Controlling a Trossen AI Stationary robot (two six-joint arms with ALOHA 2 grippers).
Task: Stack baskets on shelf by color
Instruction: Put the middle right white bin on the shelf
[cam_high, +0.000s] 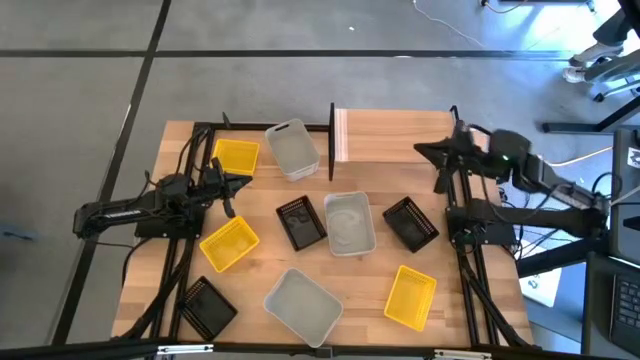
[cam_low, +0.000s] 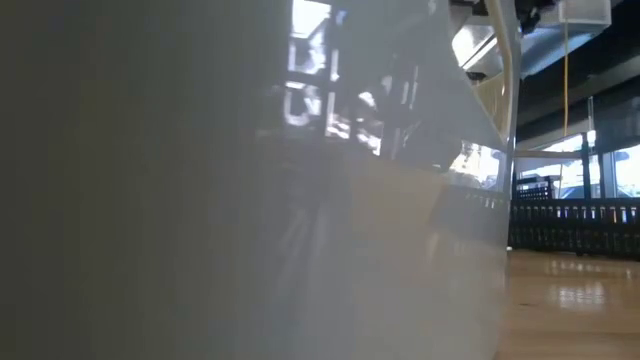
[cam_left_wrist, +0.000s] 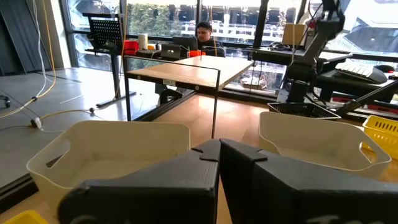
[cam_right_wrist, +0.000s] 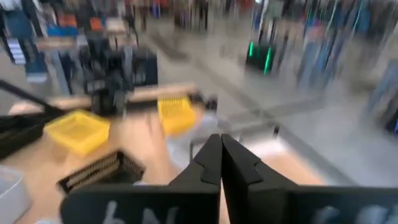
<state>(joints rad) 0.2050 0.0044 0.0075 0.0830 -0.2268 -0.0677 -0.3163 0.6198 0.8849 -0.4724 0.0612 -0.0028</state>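
From above, the shelf (cam_high: 392, 135) sits at the table's far edge, bare. Nine baskets lie scattered on the table (cam_high: 500, 300). Yellow ones: far left (cam_high: 236, 156), left middle (cam_high: 229, 243), near right (cam_high: 410, 296). Black ones: centre (cam_high: 301, 222), right of centre (cam_high: 411, 222), near left corner (cam_high: 207, 307). Whitish ones: just left of the shelf (cam_high: 293, 148), centre (cam_high: 349, 222), near edge (cam_high: 301, 305). The left gripper (cam_high: 228, 183) hovers at the left side, between the two left yellow baskets, touching neither. The right gripper (cam_high: 440, 150) hangs at the shelf's right end, well apart from the baskets.

The low view is mostly filled by a whitish basket wall (cam_low: 250, 200); a black basket (cam_low: 575, 228) shows beyond on the right.

In the left wrist view the left gripper (cam_left_wrist: 219, 149) is closed and empty, two whitish baskets (cam_left_wrist: 112, 149) (cam_left_wrist: 317, 140) ahead of it, the shelf behind them; a person (cam_left_wrist: 205, 34) sits in the room.

In the right wrist view the right gripper (cam_right_wrist: 221, 149) is closed and empty; beyond, blurred, are yellow baskets (cam_right_wrist: 78, 130) (cam_right_wrist: 175, 113) and a black one (cam_right_wrist: 102, 171).
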